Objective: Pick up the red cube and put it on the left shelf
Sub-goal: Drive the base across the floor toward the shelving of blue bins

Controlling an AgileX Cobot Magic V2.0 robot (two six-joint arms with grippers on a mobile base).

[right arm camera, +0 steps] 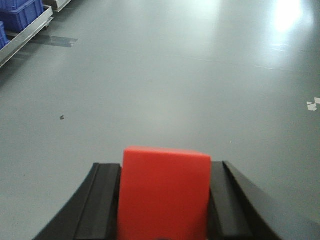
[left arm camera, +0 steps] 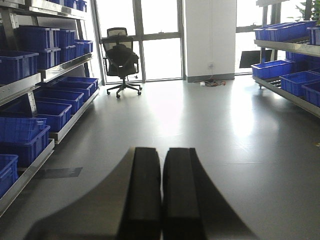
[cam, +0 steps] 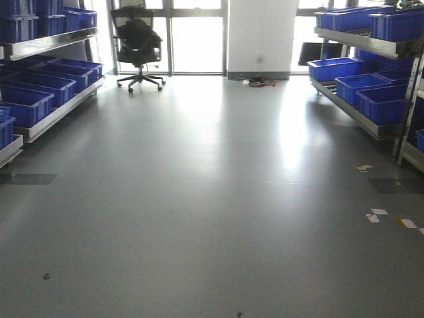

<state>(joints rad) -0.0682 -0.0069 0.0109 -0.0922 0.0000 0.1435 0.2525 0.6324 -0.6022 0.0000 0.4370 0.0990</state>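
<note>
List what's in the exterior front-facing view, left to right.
left shelf → office chair → white pillar → right shelf. Floor cables and tape marks are left out because they overlap the pillar and right shelf in this order.

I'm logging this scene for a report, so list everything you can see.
red cube: one, red, held in the right tool.
left shelf: one, steel, along the left side.
right shelf: one, steel, along the right side.
bins: many, blue, on both shelves.
office chair: one, black, by the far windows.
cables: one tangle, dark, on the floor at the far wall.
tape marks: a few, white, floor at right.
left tool: one, black, shut, empty.
right tool: one, black, shut on the red cube.
</note>
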